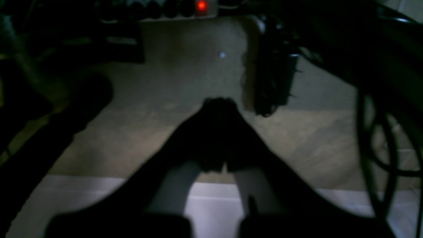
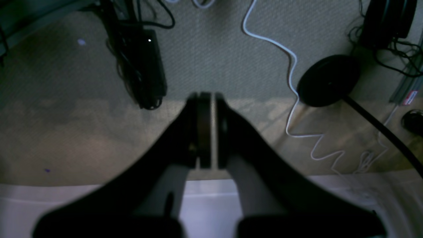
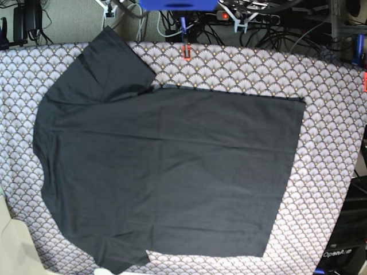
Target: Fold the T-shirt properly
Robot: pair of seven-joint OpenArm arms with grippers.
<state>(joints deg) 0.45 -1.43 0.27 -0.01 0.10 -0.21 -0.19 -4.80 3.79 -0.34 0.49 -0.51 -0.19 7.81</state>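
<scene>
The T-shirt lies spread flat on the tablecloth, covering most of it, with the neck end to the left and the straight hem to the right. One sleeve reaches toward the far left corner; the other sleeve lies at the near edge, left of centre. Bare tablecloth shows along the far edge, the right side and the near left corner. Behind the table's far edge sit tangled cables. In the right wrist view, the right gripper hangs above the floor, with a white cable to its right. The left gripper likewise seems to hang over floor, though that view is dim.
</scene>
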